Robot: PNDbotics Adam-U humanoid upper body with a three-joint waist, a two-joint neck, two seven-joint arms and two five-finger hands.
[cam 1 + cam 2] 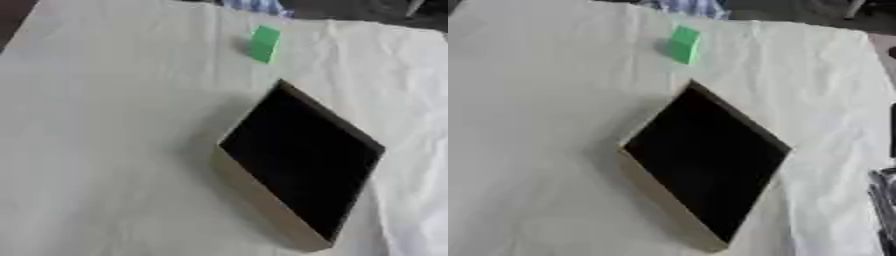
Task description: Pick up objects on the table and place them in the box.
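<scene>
A small green block point(264, 43) stands on the white cloth near the table's far edge. Nearer and to the right of it, apart from it, sits the box point(262, 200), an open tan tray turned corner-on with a dark inside in which I make out nothing. At the right edge of the right eye view a black and silver part that looks like my right hand point(884, 200) just shows, well to the right of the box. My left hand shows in neither view.
A wrinkled white cloth point(96, 150) covers the table, bare to the left of the box. Blue-and-white fabric point(255, 6) lies past the far edge. The table's right edge point(877, 55) is close to the box.
</scene>
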